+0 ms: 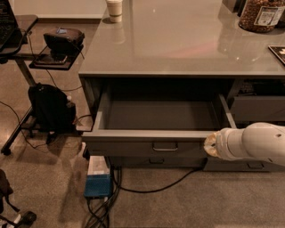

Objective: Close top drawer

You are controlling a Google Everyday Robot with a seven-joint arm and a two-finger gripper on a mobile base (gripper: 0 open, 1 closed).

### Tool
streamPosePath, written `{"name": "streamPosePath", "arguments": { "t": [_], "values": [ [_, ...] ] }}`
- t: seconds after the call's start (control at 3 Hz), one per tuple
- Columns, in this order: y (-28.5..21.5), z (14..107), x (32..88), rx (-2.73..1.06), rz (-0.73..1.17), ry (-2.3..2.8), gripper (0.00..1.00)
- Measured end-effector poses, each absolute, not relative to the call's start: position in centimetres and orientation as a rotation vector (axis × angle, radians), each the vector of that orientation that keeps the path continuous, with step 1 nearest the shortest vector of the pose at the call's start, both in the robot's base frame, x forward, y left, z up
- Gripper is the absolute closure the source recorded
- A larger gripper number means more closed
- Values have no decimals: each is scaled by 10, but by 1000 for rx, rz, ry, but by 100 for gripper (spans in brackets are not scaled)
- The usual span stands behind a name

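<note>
The top drawer [133, 143] of the grey counter stands pulled far out toward me. Its inside is empty, with a bare dark-grey floor. Its flat front carries one small central handle [164, 146]. My gripper [209, 145] is at the end of the white arm [254, 144], which comes in from the right. It sits at the right end of the drawer front, level with the handle and to its right. I cannot tell whether it touches the front.
The counter top [178, 40] holds a paper cup [115, 10] and a jar [260, 14]. A shallower drawer front [156, 161] sits below. A blue box [98, 181] and cables [151, 189] lie on the floor. A black backpack [51, 109] and a side stand [53, 55] are at the left.
</note>
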State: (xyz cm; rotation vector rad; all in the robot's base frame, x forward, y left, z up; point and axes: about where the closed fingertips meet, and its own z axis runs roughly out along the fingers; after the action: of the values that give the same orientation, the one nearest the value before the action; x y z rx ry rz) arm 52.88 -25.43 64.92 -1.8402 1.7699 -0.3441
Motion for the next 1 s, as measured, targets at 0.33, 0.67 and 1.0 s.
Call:
{"name": "streamPosePath", "arguments": {
  "t": [0.33,0.67,1.0],
  "values": [
    [-254,649,529,-1840,-344,1770,12],
    [-254,649,529,-1840,-344,1770,0],
    [-254,649,529,-1840,-344,1770,0]
  ]
}}
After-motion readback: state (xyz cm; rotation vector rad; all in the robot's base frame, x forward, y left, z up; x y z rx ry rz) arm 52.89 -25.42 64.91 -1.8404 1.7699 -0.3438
